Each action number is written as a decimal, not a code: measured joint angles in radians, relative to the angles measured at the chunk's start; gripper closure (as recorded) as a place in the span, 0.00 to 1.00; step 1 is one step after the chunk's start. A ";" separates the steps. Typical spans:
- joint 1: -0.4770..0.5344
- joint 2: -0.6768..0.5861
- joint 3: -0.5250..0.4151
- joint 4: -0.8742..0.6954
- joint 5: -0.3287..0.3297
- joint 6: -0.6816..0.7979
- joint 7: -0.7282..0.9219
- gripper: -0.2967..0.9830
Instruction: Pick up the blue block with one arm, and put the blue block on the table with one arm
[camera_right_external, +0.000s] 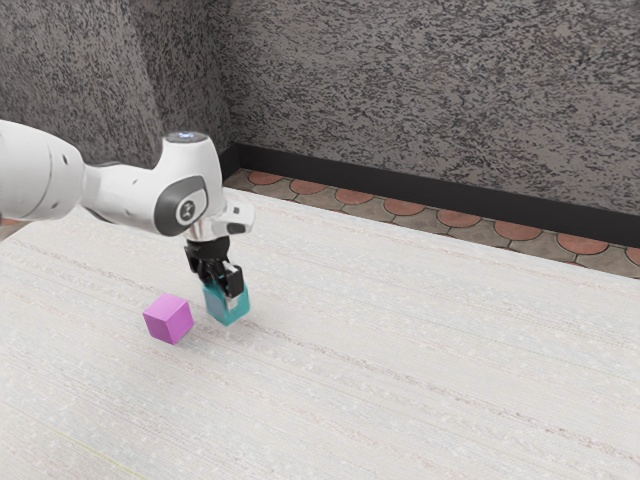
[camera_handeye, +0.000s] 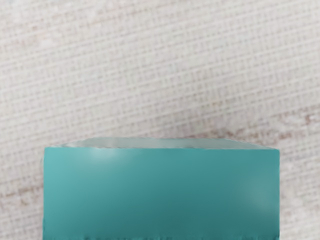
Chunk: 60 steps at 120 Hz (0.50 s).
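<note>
Blue block (camera_right_external: 213, 304), black jaws clamped on it, magenta block (camera_right_external: 168, 320) nearby, round emblem (camera_right_external: 186, 210) on white arm (camera_right_external: 128, 190)

Teal block (camera_handeye: 161, 192), magenta cube (camera_right_external: 168, 320).

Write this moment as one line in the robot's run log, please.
Gripper: at blue block | grip: unclear | lift from table: unclear | pink block: on table, apart from blue block
</note>
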 joint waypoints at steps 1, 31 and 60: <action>0.000 0.001 0.000 0.001 -0.001 0.000 0.000 0.43; -0.007 -0.062 0.002 0.008 -0.012 -0.009 0.007 0.29; -0.008 -0.148 -0.002 0.002 -0.007 -0.022 0.008 0.25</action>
